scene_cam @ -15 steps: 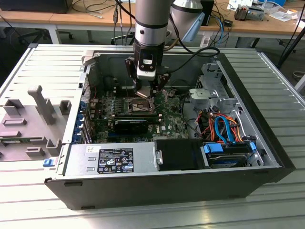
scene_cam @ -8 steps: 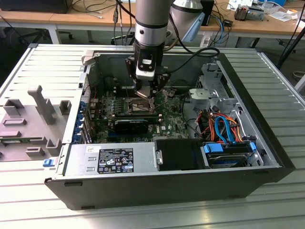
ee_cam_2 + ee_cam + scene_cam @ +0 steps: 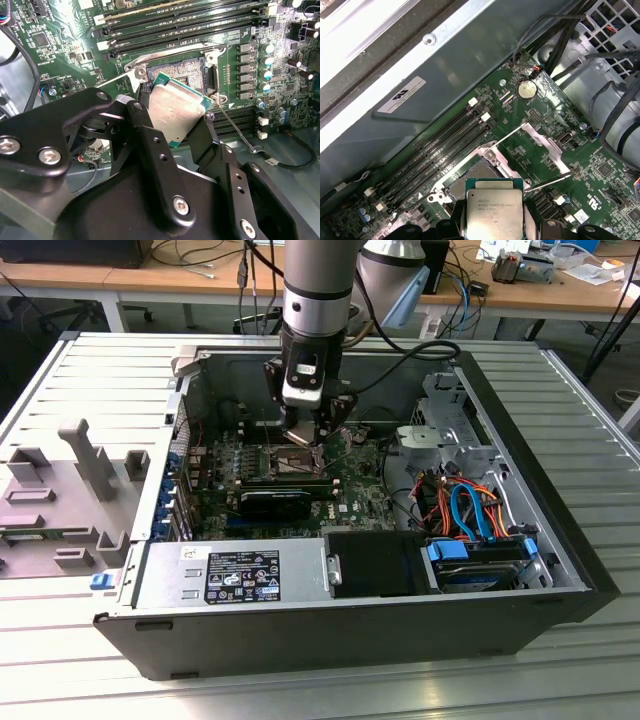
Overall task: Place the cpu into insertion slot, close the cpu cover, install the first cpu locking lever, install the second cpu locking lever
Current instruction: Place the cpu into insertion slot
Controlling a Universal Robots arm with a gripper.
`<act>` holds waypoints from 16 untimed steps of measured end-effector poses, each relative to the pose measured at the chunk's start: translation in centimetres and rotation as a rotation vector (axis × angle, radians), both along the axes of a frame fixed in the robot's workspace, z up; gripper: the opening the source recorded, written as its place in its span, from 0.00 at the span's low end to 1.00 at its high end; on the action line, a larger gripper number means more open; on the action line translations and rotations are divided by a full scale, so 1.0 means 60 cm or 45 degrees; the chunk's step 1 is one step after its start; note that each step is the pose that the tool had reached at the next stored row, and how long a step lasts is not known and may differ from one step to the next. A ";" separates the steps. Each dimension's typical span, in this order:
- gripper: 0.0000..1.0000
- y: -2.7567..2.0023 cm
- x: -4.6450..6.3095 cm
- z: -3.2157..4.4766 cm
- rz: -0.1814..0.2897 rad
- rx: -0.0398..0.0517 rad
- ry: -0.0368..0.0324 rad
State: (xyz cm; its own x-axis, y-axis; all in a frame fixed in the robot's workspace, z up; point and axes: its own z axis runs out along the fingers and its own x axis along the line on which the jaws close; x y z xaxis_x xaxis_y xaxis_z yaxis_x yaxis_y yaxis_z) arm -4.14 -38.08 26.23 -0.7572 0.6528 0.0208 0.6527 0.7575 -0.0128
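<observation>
Currently logged: claw point(image 3: 175, 120), black, two fingers point(image 3: 150, 145), pinching the cpu point(image 3: 176, 106) by opposite edges, with the silver-grey lid facing both wrist views and the green rim showing at its corners. Location of the cpu: held in the air just above the insertion slot point(image 3: 176, 67), not seated. Insertion slot: dark square socket with a silvery surround on the green board point(image 3: 350, 485), lying bare in the first wrist view point(image 3: 467, 184) just beyond the chip point(image 3: 494, 212). The cpu cover point(image 3: 540, 142): thin silvery frame, swung open beside the socket and clear of it. Locking lever point(image 3: 547, 182): thin wire rod, released, angling outward; the same rod crosses beside the chip's corner in the second wrist view point(image 3: 235, 125). Setting: open computer case point(image 3: 300, 630) on a slatted metal tabletop point(image 3: 100, 370), with the arm reaching down into it and the claw point(image 3: 315, 440) over the board. Stage, as judged: first step in progress, the cover and both levers not yet done. Handling note: the chip's edges do not look parallel to the socket rim in either wrist view, so squaring the chip to the rim matters most. A level, straight descent seems wise, with no sliding across the socket floor. The loose lever looks like the likeliest snag.
</observation>
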 end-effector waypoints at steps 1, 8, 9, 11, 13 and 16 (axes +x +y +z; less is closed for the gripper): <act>0.55 0.0000 0.000 0.000 -0.005 0.000 0.0000; 0.55 0.0000 0.000 0.000 -0.038 0.000 0.0000; 0.55 0.0000 0.000 0.000 -0.041 0.000 0.0000; 0.55 0.0000 0.000 0.000 -0.047 0.000 0.0000; 0.55 0.0000 0.000 0.000 -0.053 0.000 0.0000; 0.55 0.0000 0.000 0.000 -0.063 0.000 0.0000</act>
